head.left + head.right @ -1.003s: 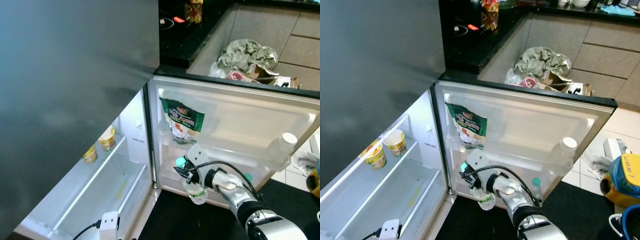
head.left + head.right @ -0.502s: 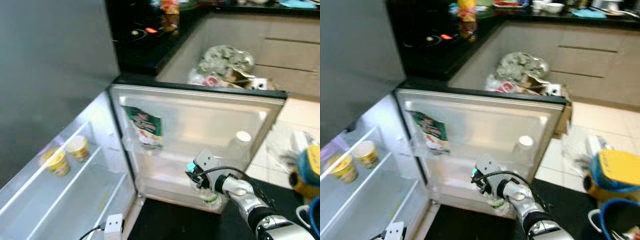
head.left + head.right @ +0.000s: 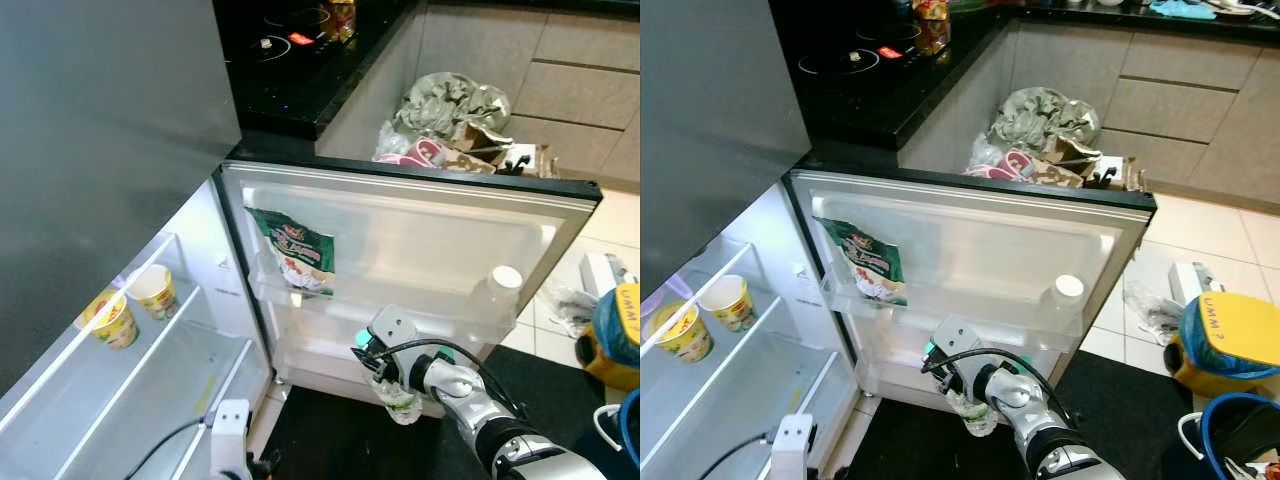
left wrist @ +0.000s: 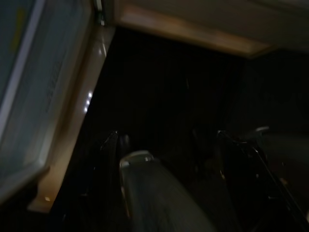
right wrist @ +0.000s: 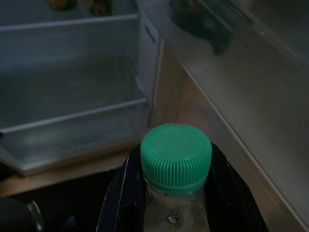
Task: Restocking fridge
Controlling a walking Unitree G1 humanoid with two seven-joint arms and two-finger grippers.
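My right gripper (image 3: 380, 362) is shut on a clear bottle (image 3: 398, 400) with a green cap (image 5: 176, 157). It holds the bottle upright by the neck, low in front of the open fridge door's lower shelf (image 3: 320, 345). Black fingers (image 5: 120, 193) press on both sides of the cap. On the door's upper shelf stand a green snack bag (image 3: 297, 250) and a white-capped bottle (image 3: 497, 292). Two paper cups (image 3: 152, 290) sit on a shelf inside the fridge. My left gripper (image 4: 169, 150) hangs low over the dark floor, its fingers (image 4: 115, 145) apart.
A black mat (image 3: 330, 440) lies before the fridge. A yellow bin (image 3: 618, 335) and a blue bucket (image 3: 1240, 430) stand at the right. Crumpled bags and cardboard (image 3: 450, 115) are piled behind the door. A black cooktop counter (image 3: 290, 60) runs at the back.
The camera has swung, so the whole picture has shifted. Along the door's lower shelf, my right gripper with the bottle now sits farther from the hinge than a second ago.
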